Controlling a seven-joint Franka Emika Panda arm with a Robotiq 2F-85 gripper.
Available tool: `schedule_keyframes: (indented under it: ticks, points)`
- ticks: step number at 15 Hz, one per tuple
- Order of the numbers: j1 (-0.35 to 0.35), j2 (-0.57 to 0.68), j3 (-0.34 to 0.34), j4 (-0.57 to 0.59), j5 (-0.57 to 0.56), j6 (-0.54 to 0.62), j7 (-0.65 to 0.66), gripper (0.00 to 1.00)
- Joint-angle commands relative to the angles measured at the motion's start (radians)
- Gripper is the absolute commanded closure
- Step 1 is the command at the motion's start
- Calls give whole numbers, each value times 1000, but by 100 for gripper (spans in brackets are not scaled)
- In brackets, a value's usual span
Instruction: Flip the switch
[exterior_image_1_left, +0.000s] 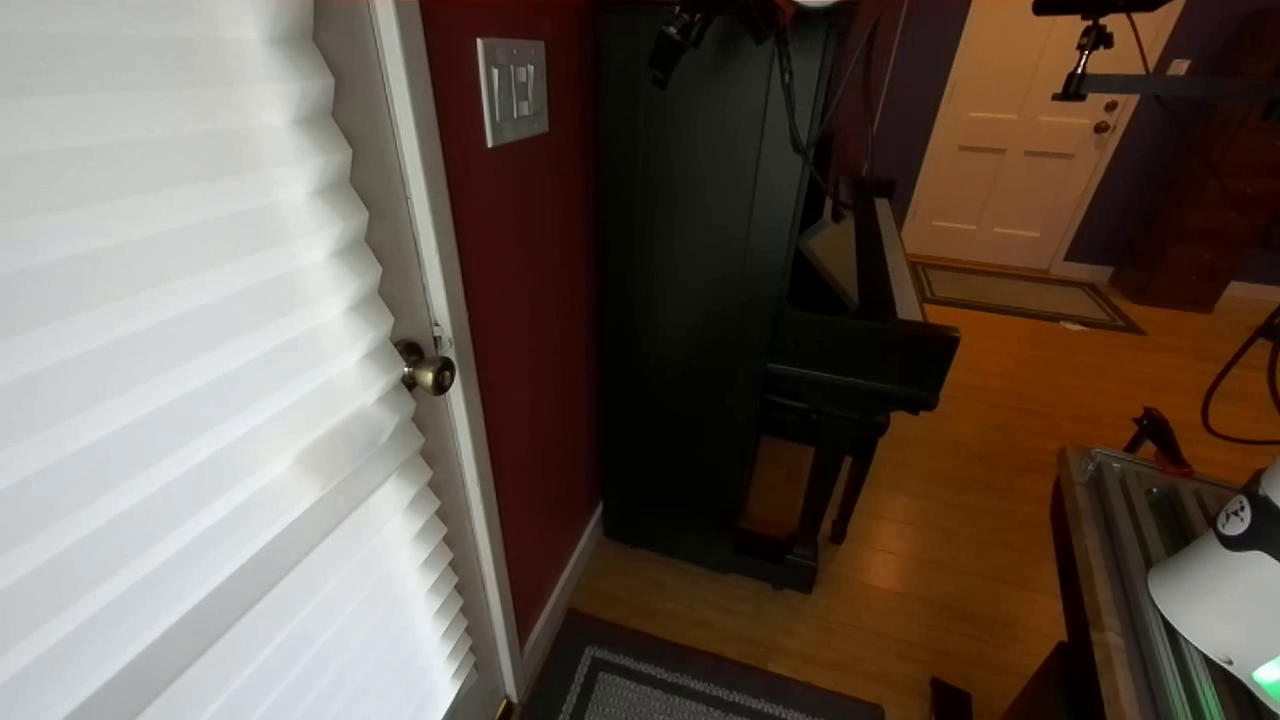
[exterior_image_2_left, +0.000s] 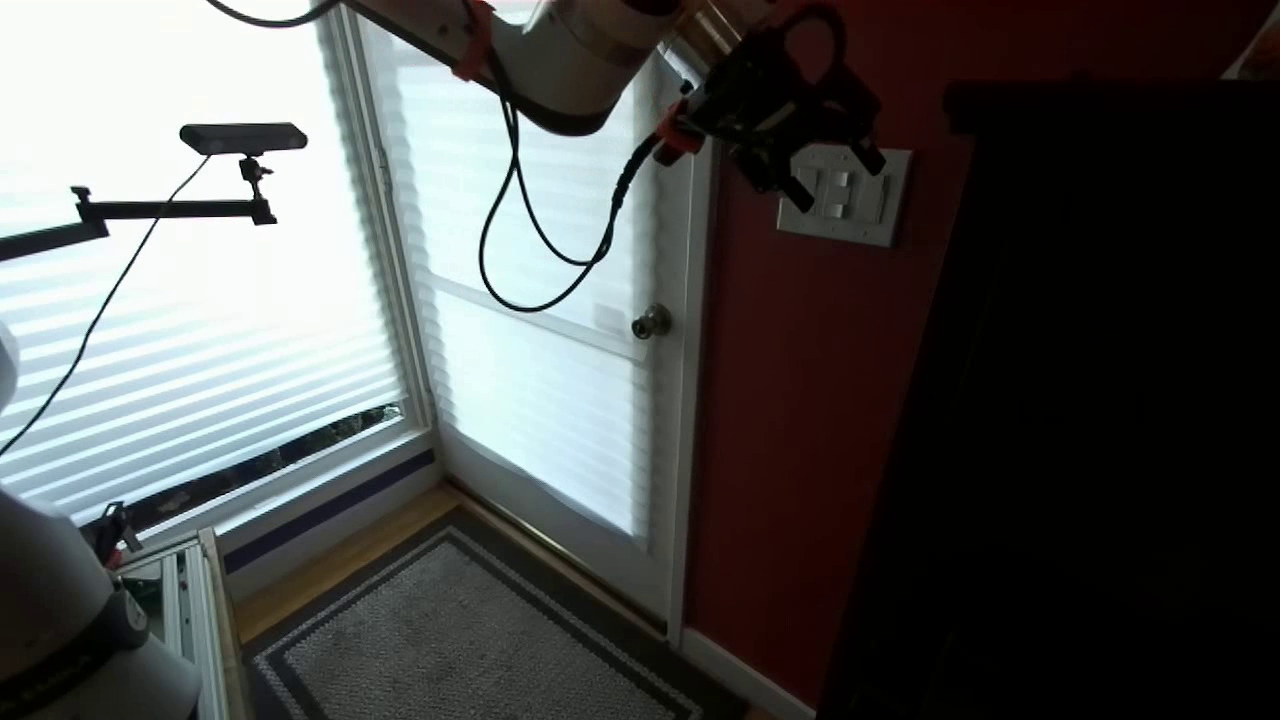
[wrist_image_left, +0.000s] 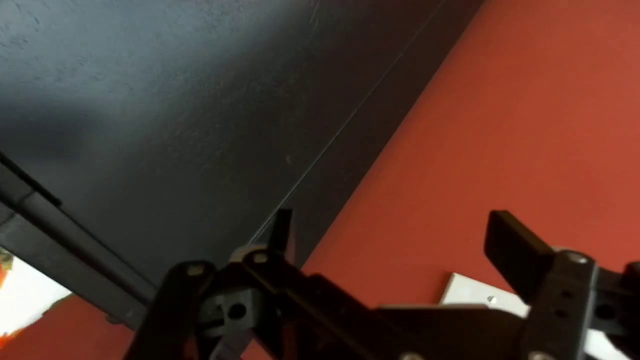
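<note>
The switch plate (exterior_image_1_left: 515, 92) is light grey and upright on the red wall beside the door frame. It has a wide rocker on each side and small stacked switches in the middle. It also shows in an exterior view (exterior_image_2_left: 862, 208), partly covered by my fingers. My gripper (exterior_image_2_left: 838, 177) is open and empty, its fingers pointing down across the plate in that view; I cannot tell the gap to the wall. In the wrist view my gripper's (wrist_image_left: 391, 220) fingers are wide apart. A corner of the plate (wrist_image_left: 487, 295) shows low near the right finger; its rockers are hidden there.
A tall dark piano (exterior_image_1_left: 690, 300) stands against the wall beside the plate; its side (wrist_image_left: 175, 125) fills the wrist view's upper left. A door with a brass knob (exterior_image_2_left: 652, 321) is on the plate's other side. A cable loop (exterior_image_2_left: 535, 310) hangs below my arm.
</note>
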Motion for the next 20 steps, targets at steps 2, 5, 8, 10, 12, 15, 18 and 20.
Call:
schedule_keyframes:
  ticks: [2, 5, 8, 10, 12, 15, 18, 20]
  points:
    - [28, 136, -2, 193, 78, -43, -48, 37]
    - [39, 186, 5, 279, 172, -77, -74, 61]
    - [48, 234, 10, 357, 293, -101, -112, 81]
    - [52, 267, 9, 407, 344, -115, -125, 94]
    - [53, 301, 9, 455, 382, -125, -136, 100]
    - [58, 359, 1, 527, 404, -120, -135, 100]
    - [61, 414, -10, 594, 403, -106, -124, 100]
    - [57, 443, -5, 631, 421, -103, -127, 100]
